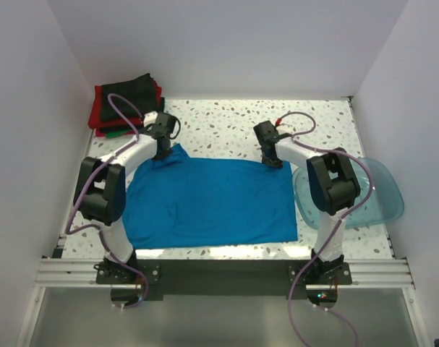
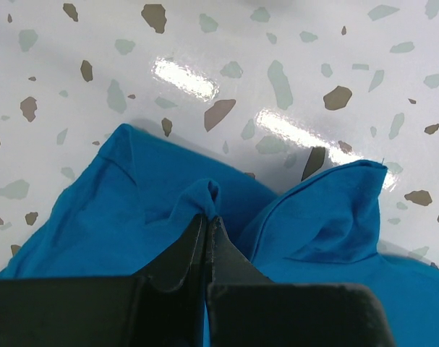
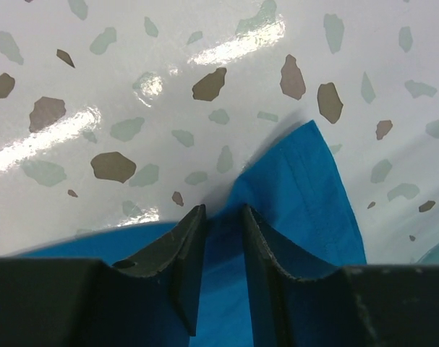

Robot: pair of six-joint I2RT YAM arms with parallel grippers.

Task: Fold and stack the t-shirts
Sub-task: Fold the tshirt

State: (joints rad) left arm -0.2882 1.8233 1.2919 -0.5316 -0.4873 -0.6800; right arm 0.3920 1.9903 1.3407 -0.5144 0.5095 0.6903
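A bright blue t-shirt [image 1: 212,199] lies spread flat across the middle of the speckled table. My left gripper [image 1: 163,150] is at its far left corner, shut on a pinched ridge of the blue cloth [image 2: 132,210]; the jaws [image 2: 208,215] meet with cloth between the tips. My right gripper [image 1: 274,160] is at the far right corner. Its jaws [image 3: 223,211] stand a little apart, straddling the shirt's hemmed edge [image 3: 306,195], with cloth in the gap. Folded dark green/black and red shirts [image 1: 125,101] are stacked at the back left corner.
A translucent blue-green plastic tub [image 1: 382,195] sits at the right edge, just beside the right arm. White walls close in the left, back and right sides. Bare speckled tabletop [image 1: 219,123] lies beyond the shirt.
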